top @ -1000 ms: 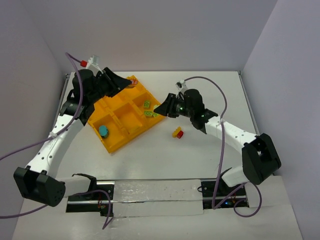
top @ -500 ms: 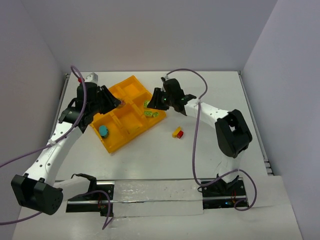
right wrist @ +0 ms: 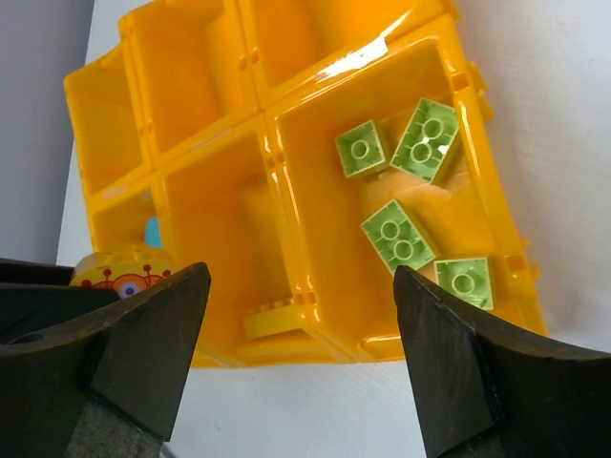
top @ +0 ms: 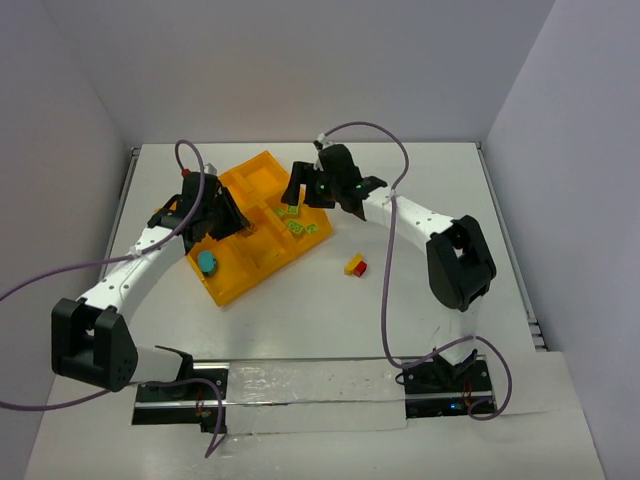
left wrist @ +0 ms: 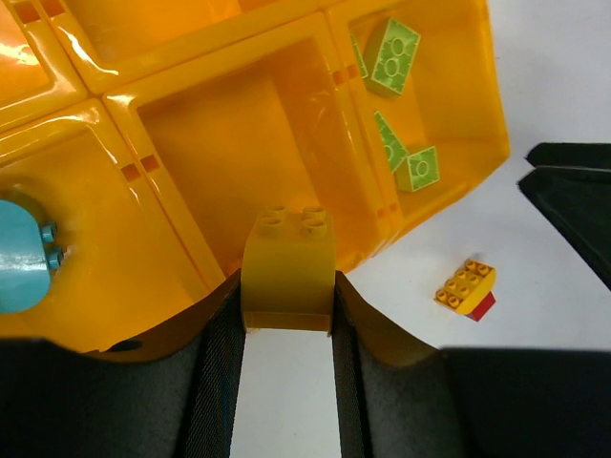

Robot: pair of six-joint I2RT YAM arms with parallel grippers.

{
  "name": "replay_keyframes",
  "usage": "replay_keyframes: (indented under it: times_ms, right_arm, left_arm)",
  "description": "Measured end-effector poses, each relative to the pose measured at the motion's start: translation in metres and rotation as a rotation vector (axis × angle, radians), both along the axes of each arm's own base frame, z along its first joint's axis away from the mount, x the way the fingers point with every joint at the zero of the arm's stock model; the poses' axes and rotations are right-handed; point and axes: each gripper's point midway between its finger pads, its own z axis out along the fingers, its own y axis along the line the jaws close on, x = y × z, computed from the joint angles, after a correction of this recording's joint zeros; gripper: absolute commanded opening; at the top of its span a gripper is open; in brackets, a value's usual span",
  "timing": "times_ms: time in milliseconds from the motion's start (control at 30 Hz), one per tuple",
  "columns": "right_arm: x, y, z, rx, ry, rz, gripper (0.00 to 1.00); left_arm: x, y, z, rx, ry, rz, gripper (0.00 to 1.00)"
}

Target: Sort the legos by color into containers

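Looking down from above, the orange-yellow plastic tray with six square boxes [top: 258, 185] lies slanted on the white desk [top: 400, 330]. The right arm [top: 410, 212] has swung in from the tray's right corner. Its jaws now hang over the box with the small light green bricks [top: 297, 225]. They were shut a moment ago and now they stand wide with nothing in them, so I think a green brick has just been let go there. The left arm [top: 130, 270] has come back from the far end of the tray to its middle, next to the box with the teal-blue brick [top: 206, 262]. A little yellow and red clump of bricks [top: 355, 266] lies on the desk, just beside the tray. From the left wrist, the left jaws are shut tight on a yellow-orange brick with four studs [left wrist: 286, 272]. They hold it above the near wall of the middle box, which looks bare from here. From the right wrist, the right jaws are far apart and empty, and four green bricks lie in the corner box under them. So green looks sorted and teal has its box. The yellow brick needs a box next, and the clump must still be pulled apart.
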Motion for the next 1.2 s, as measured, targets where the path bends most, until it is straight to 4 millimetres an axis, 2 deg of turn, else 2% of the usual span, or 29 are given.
replay_keyframes:
  times_ms: [67,167,333,367,433,567,733,833,900,1000,1100,1200]
  right_arm:
    - [-0.004,-0.008,-0.004,-0.021,0.000,-0.019,0.80]
    - [-0.023,-0.034,-0.012,-0.072,0.010,-0.062,0.78]
    - [-0.064,-0.094,-0.015,-0.155,-0.011,-0.167,0.77]
    - [-0.070,-0.104,-0.015,-0.169,-0.012,-0.187,0.77]
    - [-0.076,-0.122,-0.014,-0.191,-0.029,-0.223,0.77]
    - [-0.096,-0.159,-0.035,-0.295,-0.010,-0.274,0.77]
    - [-0.121,-0.188,-0.061,-0.410,0.044,-0.273,0.75]
    - [-0.128,-0.191,-0.067,-0.441,0.052,-0.238,0.76]
    - [-0.131,-0.190,-0.070,-0.451,0.056,-0.209,0.85]
    - [-0.133,-0.185,-0.079,-0.462,0.072,-0.148,0.92]
    - [-0.135,-0.176,-0.097,-0.477,0.107,-0.070,0.99]
    - [-0.135,-0.170,-0.111,-0.495,0.129,-0.001,1.00]
  left_arm:
    - [0.003,-0.001,-0.009,0.007,0.019,-0.001,0.08]
    - [0.007,-0.003,-0.023,0.020,0.047,-0.005,0.22]
    - [0.008,-0.005,-0.038,0.040,0.082,-0.018,0.96]
    - [0.008,-0.004,-0.039,0.041,0.084,-0.015,0.99]
    - [0.009,-0.005,-0.038,0.044,0.078,-0.021,0.99]
    - [0.015,-0.006,-0.029,0.041,0.053,-0.025,0.99]
    - [0.032,-0.014,0.005,0.018,-0.030,-0.031,0.99]
    - [0.037,-0.019,0.035,-0.005,-0.101,-0.043,0.99]
    - [0.038,-0.022,0.054,-0.020,-0.145,-0.052,0.99]
    - [0.035,-0.025,0.077,-0.038,-0.197,-0.063,0.99]
    - [0.033,-0.029,0.093,-0.050,-0.232,-0.076,0.99]
    - [0.032,-0.031,0.096,-0.050,-0.240,-0.085,0.99]
